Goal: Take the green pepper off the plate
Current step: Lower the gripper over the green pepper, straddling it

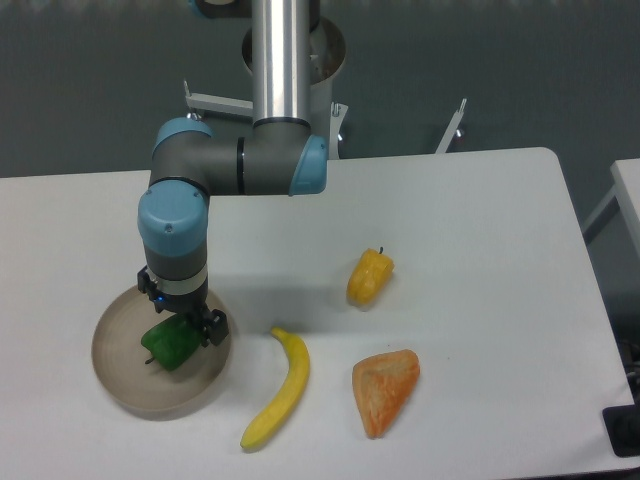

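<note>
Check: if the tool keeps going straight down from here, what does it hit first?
The tool points down over the plate, right at the green pepper. The pepper comes first, still below the fingers, though the gap is hard to judge from this view.

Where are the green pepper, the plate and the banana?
green pepper (170, 345), fixed camera, its glossy left side
plate (112, 345), fixed camera, bare left floor
banana (282, 388), fixed camera, mid-curve
</note>
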Robot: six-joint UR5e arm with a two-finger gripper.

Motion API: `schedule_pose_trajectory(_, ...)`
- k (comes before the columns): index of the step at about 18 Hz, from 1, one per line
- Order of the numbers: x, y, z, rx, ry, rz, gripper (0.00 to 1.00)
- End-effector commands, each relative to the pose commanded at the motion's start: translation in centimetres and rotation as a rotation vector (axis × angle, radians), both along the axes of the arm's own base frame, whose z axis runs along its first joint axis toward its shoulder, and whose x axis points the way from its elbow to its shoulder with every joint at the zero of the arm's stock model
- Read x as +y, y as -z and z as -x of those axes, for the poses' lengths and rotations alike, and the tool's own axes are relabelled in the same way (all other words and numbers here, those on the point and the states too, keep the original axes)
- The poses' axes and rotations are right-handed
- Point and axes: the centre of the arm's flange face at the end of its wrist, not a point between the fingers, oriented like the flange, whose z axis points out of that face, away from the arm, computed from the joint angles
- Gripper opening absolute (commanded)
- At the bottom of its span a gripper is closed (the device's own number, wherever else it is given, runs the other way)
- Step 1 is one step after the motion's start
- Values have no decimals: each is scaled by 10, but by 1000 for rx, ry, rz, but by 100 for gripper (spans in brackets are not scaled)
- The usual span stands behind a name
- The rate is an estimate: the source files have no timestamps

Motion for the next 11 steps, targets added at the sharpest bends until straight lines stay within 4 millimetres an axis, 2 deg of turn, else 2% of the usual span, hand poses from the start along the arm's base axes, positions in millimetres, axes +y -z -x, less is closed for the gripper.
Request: schedule_pose_trajectory(11, 3, 9, -5, -4, -18, 6, 100)
